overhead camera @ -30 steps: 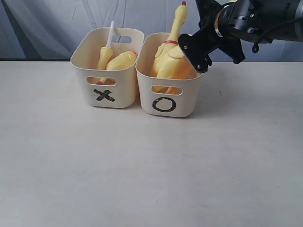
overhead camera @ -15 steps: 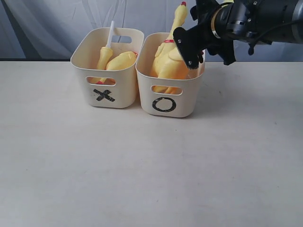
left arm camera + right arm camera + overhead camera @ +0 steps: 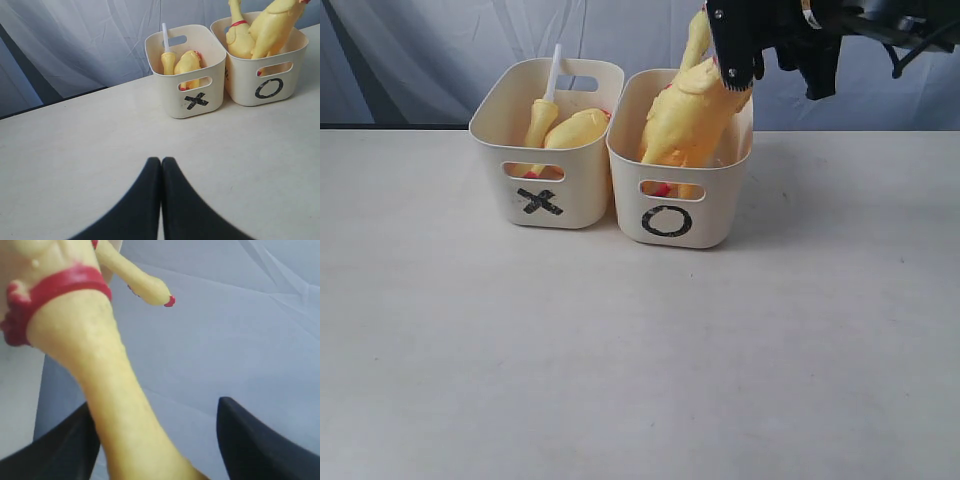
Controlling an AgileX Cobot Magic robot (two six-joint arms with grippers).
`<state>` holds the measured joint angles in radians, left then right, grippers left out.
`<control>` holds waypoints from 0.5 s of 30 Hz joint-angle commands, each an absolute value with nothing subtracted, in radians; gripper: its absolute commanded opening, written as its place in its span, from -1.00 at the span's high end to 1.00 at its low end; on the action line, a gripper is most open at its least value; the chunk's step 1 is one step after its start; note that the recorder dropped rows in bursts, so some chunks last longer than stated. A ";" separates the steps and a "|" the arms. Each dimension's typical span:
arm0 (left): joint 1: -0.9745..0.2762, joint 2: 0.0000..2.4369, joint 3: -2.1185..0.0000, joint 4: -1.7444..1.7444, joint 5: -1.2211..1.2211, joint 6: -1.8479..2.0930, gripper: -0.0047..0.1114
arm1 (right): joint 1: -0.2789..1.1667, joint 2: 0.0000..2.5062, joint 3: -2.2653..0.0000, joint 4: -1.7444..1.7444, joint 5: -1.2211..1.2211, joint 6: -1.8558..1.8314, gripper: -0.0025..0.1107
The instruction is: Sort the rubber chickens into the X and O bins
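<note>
Two cream bins stand side by side, the X bin (image 3: pixel 582 190) on the left and the O bin (image 3: pixel 705 215) on the right. In the X bin lie two rubber chickens (image 3: pixel 576 128), one with a white stick (image 3: pixel 554 70). Two more rubber chickens (image 3: pixel 686 118) lean in the O bin. My right gripper (image 3: pixel 738 45) hangs open over the O bin's back. A chicken neck (image 3: pixel 102 370) with a red collar passes between its fingers, against one and clear of the other. My left gripper (image 3: pixel 161 161) is shut on nothing, high over the table in front of the X bin (image 3: pixel 172 95).
A grey-blue cloth backdrop (image 3: pixel 430 60) hangs behind the bins. The pale table (image 3: pixel 640 350) stretches in front of them. The O bin (image 3: pixel 240 85) touches the X bin's side.
My right gripper has opened and risen from the O bin's right rim to above its back. The chicken it held now leans in the O bin. The left gripper has not moved.
</note>
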<state>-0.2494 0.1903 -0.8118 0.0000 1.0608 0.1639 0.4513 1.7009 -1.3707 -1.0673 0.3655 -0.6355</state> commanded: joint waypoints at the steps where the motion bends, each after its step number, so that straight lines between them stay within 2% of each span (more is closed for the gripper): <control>1: -0.253 0.186 -0.806 -0.013 1.053 0.164 0.92 | 0.454 1.690 -1.372 -0.982 0.308 -0.609 -0.13; 3: -0.253 0.186 -0.806 -0.013 1.053 0.164 0.92 | 0.454 1.695 -1.372 -0.982 0.302 -0.609 -0.13; 9: -0.253 0.186 -0.806 -0.013 1.049 0.164 0.92 | 0.454 1.697 -1.372 -0.955 0.320 -0.609 -0.39; 15: -0.253 0.186 -0.806 -0.013 1.049 0.164 0.92 | 0.454 1.697 -1.372 -0.927 0.320 -0.606 -0.45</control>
<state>-0.2494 0.1903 -0.8118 0.0000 1.0608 0.1639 0.4513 1.7009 -1.3707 -0.9419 0.3300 -0.6171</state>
